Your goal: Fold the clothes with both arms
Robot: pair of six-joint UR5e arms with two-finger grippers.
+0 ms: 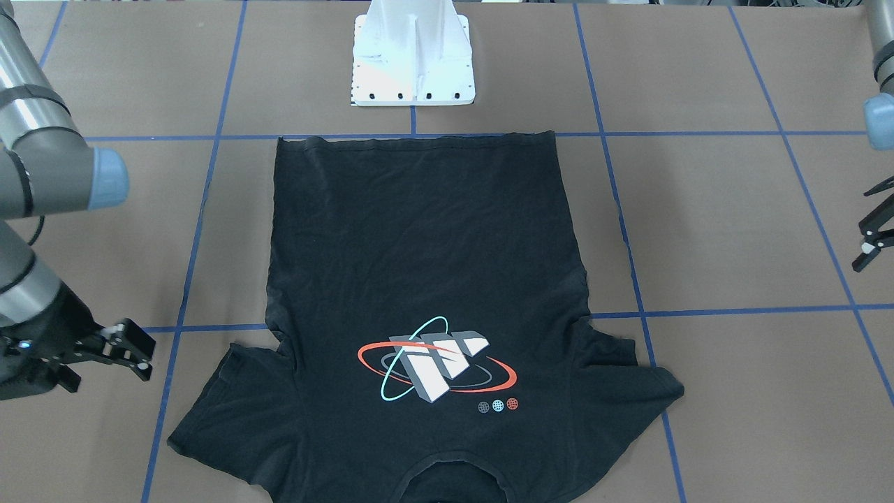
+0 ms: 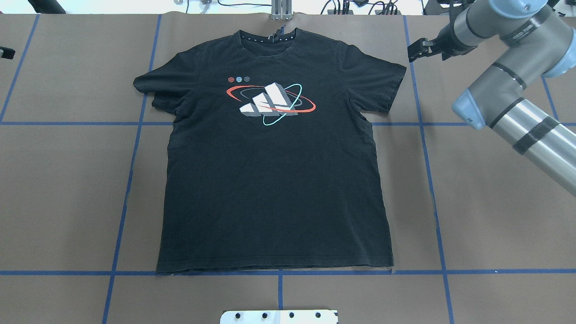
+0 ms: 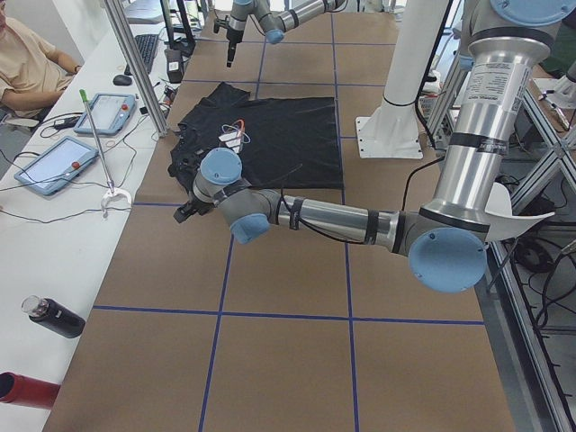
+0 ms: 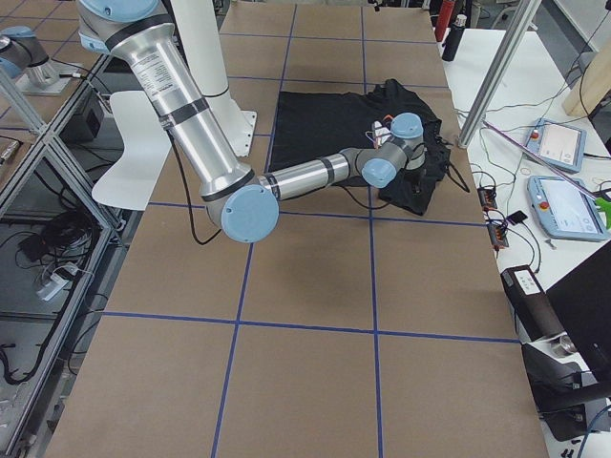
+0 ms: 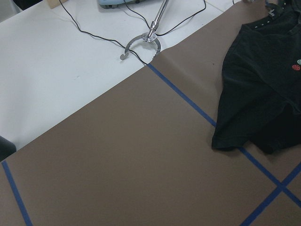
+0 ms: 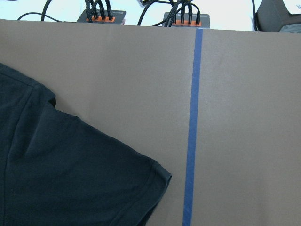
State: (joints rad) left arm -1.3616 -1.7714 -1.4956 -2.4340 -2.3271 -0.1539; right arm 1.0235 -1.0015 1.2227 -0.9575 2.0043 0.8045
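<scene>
Limp, light T-shirt lies flat, print up, mid-tabletop, collar toward the far edge.
Right gripper and left gripper hover beside the sleeves, fingers apart and empty; the shoulder corners look best to pinch.

Black T-shirt lies flat, print up, sleeves spread, mid-bench. Collar at the far edge, hem toward my base. My right gripper hovers just off the sleeve on my right. My left gripper is well clear of the other sleeve.
</scene>
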